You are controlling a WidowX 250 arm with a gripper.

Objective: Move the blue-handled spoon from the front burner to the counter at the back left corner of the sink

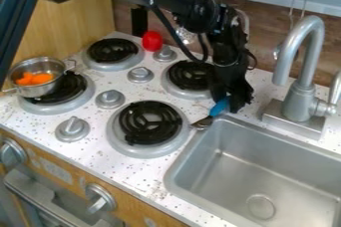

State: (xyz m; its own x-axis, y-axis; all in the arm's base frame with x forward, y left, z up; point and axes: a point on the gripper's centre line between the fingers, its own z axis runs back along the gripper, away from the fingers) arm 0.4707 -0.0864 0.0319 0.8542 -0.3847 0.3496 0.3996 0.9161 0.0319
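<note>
At the sink's [174,165] back left corner, the black hand [229,104] is hanging low and, as far as the dark fingers allow judging, is clenching a blue-handled utensil [218,107]. Its metal end is pointing toward the nearest burner [148,129]. The low position is risking a snag on the burner ring or sink rim; a weak, off-centre pinch would be letting the handle twist, possibly dropping it into the basin.

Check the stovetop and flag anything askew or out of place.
The metal pot looks off-center on the leftmost burner, leaving its right side bare. A red object also sits oddly by the back knob, outside the pot.
</note>
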